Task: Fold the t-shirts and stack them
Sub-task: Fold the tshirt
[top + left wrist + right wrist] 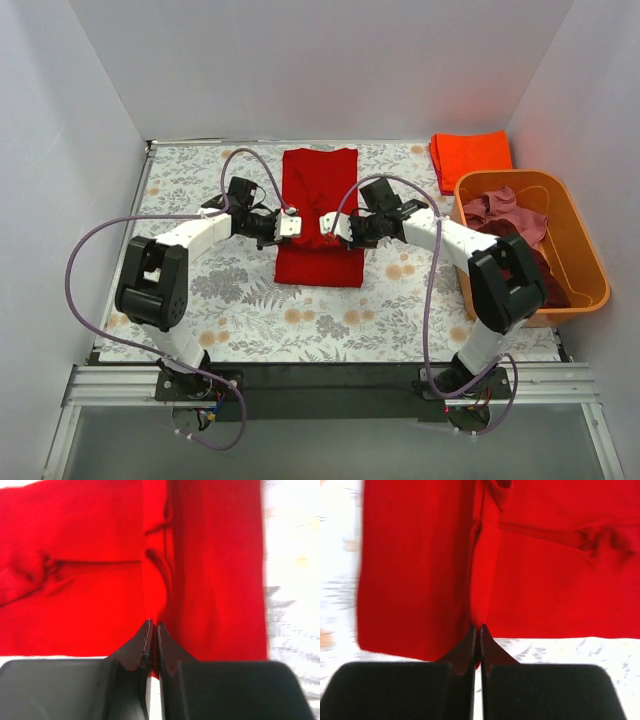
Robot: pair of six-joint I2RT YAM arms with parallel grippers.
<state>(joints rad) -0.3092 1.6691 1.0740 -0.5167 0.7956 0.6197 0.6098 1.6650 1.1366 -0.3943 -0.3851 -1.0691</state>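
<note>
Closest in, the left gripper [153, 626] has its black fingers pressed together, with a raised ridge of the bright red t-shirt [90, 595] pinched between the tips. From above, that shirt lies lengthwise in the middle of the floral table [250, 320], folded into a long strip, and the left gripper meets it from the left side about halfway along. Opposite, the right gripper [479, 626] comes in from the strip's right side, its fingers likewise closed on a pleat of red cloth. Further right, at the back, a folded orange-red t-shirt [470, 153] lies flat just behind the orange tub [585, 255]. The tub holds a dusty pink t-shirt [500, 208] and a maroon t-shirt [525, 245] in a crumpled heap.
</note>
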